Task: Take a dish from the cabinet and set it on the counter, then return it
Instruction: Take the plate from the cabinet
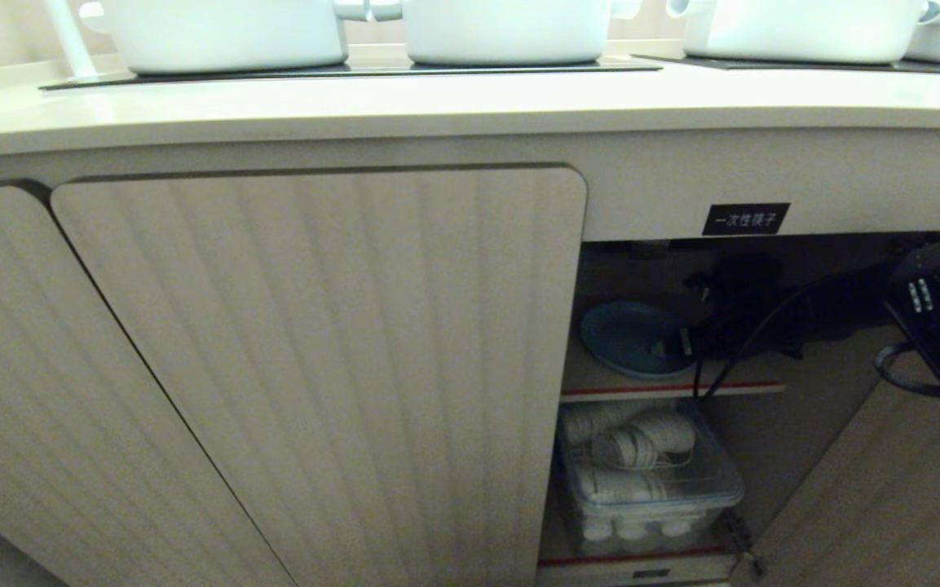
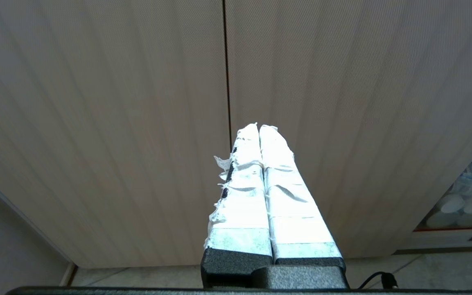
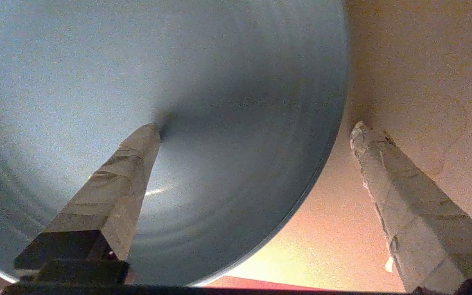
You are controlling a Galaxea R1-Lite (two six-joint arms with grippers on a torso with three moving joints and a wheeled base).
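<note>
Cream-beige worktop (image 1: 453, 106) with black inset cooktop panels runs across the top of the head view, carrying white pots; below it stands the beige ribbed cabinet (image 1: 315, 359) with its right-hand section open. On the upper inner shelf (image 1: 673, 388) lies the round, shallow, light-blue plate (image 1: 628, 336), flat and not yet lifted. The right gripper (image 3: 254, 129) is inside this compartment, reaching in from the robot's right, fingers spread wide and holding nothing. In the right wrist view one taped finger (image 3: 129, 168) rests over the plate's face, its tip apparently touching the surface, while the other finger (image 3: 387, 172) sits outside the rim above the bare shelf, so the plate's edge runs between the two. Being round, the plate offers no long axis; the rim nearest the gripper looks like the place to close. The left gripper (image 2: 259, 128) hangs pressed shut before the closed doors, well apart from the plate.
</note>
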